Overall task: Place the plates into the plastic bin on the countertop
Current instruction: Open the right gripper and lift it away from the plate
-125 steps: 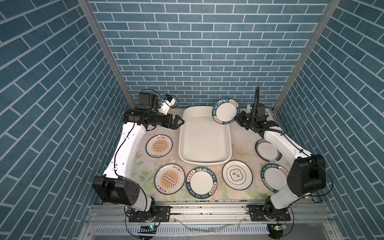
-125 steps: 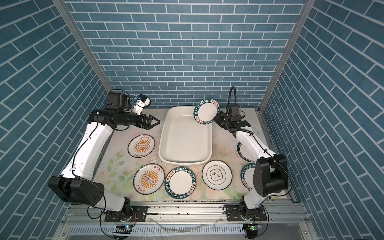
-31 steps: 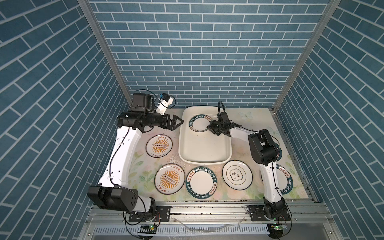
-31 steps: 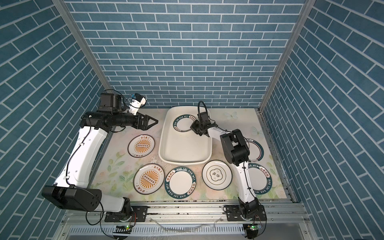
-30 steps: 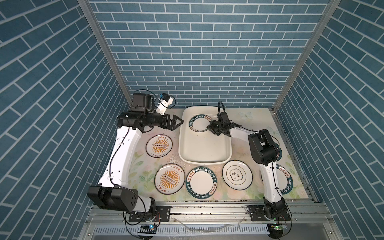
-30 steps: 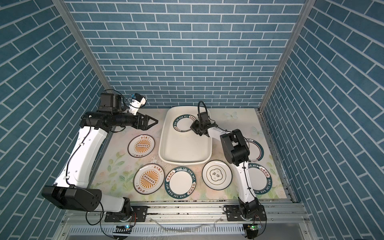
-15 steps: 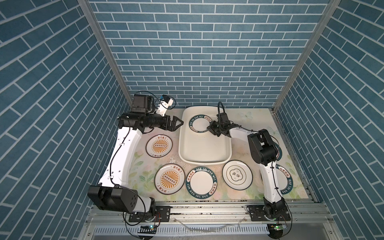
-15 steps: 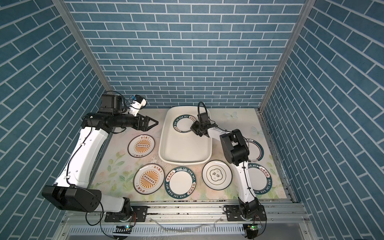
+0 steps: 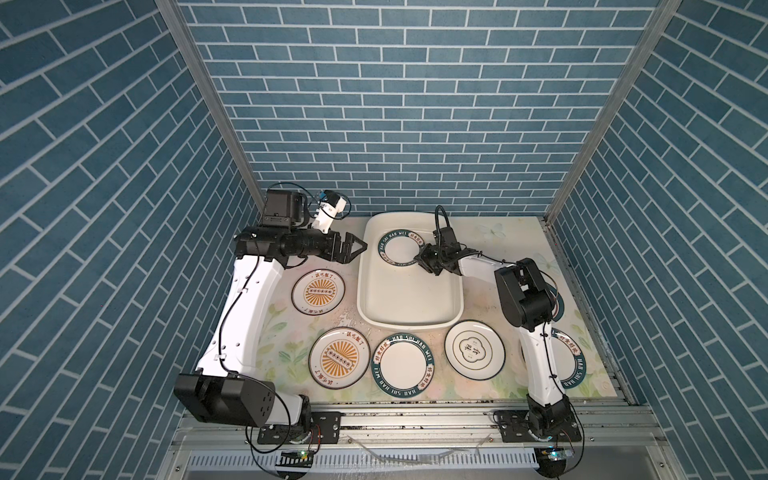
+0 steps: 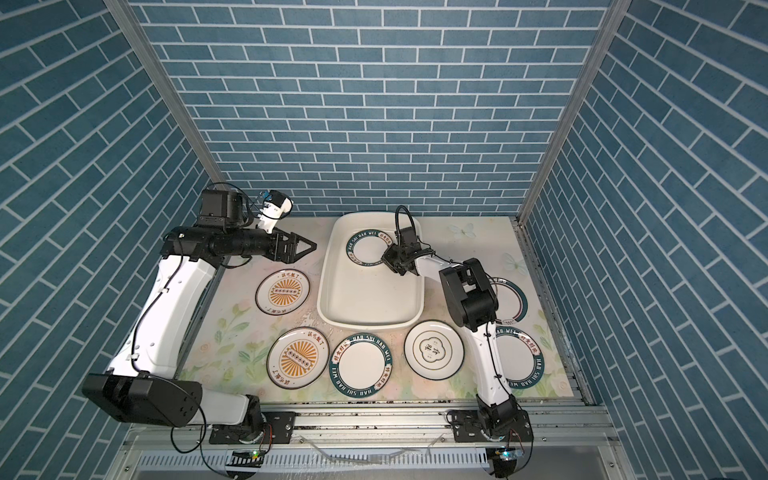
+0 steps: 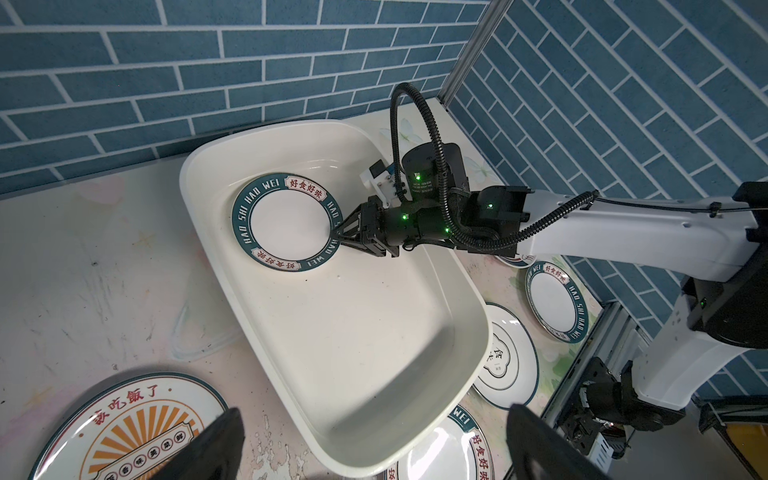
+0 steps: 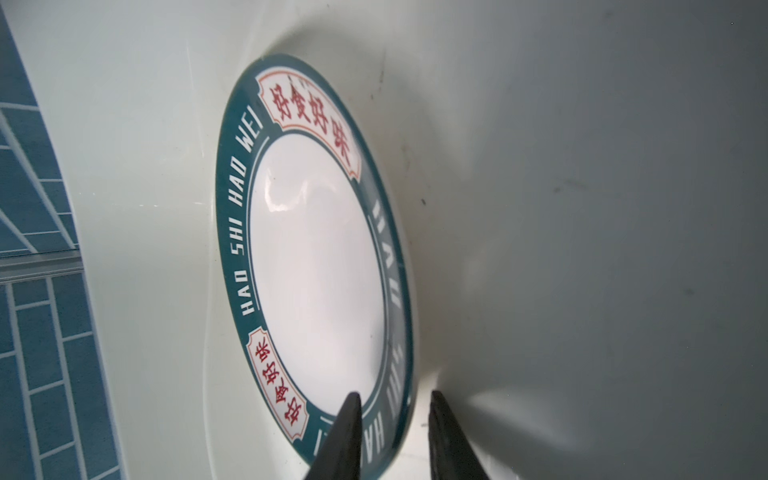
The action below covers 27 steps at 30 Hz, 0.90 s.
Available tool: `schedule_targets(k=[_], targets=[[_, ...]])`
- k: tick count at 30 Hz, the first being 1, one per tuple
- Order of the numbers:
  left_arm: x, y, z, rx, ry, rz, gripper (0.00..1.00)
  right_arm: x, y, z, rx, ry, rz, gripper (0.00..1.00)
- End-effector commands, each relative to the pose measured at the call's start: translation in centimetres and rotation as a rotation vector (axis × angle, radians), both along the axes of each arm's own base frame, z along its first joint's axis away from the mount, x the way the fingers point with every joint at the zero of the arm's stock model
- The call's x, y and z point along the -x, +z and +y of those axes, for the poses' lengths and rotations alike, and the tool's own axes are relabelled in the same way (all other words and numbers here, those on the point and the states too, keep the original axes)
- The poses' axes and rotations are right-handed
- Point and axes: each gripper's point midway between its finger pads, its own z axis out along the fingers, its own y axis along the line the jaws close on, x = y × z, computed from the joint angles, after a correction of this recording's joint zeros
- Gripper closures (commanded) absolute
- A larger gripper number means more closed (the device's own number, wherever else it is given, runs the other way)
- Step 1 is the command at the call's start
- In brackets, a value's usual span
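Inside plastic bin (image 9: 409,301), right claw (image 12: 392,395) straddles plate (image 12: 316,257) rim—wrist view only, grip unclear; left claw (image 11: 372,409) spread.

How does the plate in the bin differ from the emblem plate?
The bin plate has a broad green lettered rim and a blank centre; the emblem plate, a thin dark line and a central emblem. The bin plate lies in the bin; the emblem plate, on the countertop. The right gripper straddles the bin plate's rim; nothing touches the emblem plate. Both are round and white.
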Motion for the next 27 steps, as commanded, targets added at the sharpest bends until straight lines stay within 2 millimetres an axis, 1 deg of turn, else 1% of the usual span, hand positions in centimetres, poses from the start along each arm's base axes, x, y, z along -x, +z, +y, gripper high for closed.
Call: schedule_targets(k=[1,7,9,10,13,17,22,26,27], targets=[[0.3,0.7,0.3,0.011,0.009,-0.027,0.00,0.9,0.9,-0.3,0.004,-0.002,0.016,0.69],[0.4,0.9,0.4,0.013,0.012,-0.030,0.00,1.0,3.0,-0.3,0.010,0.021,-0.013,0.69],[0.4,1.0,0.4,0.013,0.012,-0.031,0.00,1.2,2.8,-0.4,0.019,0.026,-0.010,0.69],[0.4,1.0,0.4,0.013,0.013,-0.033,0.00,1.2,4.6,-0.3,0.007,0.032,-0.039,0.68],[0.5,1.0,0.4,0.014,0.014,-0.031,0.01,1.3,5.7,-0.3,0.009,0.042,-0.053,0.68],[0.4,1.2,0.4,0.016,0.016,-0.036,0.00,1.3,7.4,0.1,0.004,0.073,-0.073,0.68],[0.5,1.3,0.4,0.016,0.016,-0.037,0.00,1.8,9.7,0.3,0.014,0.106,-0.100,0.67],[0.5,1.3,0.5,0.015,0.015,-0.035,0.00,2.7,12.5,-0.5,0.052,0.137,-0.145,0.66],[0.5,1.3,0.5,0.016,0.014,-0.033,0.00,2.9,13.3,-1.0,0.072,0.146,-0.161,0.66]])
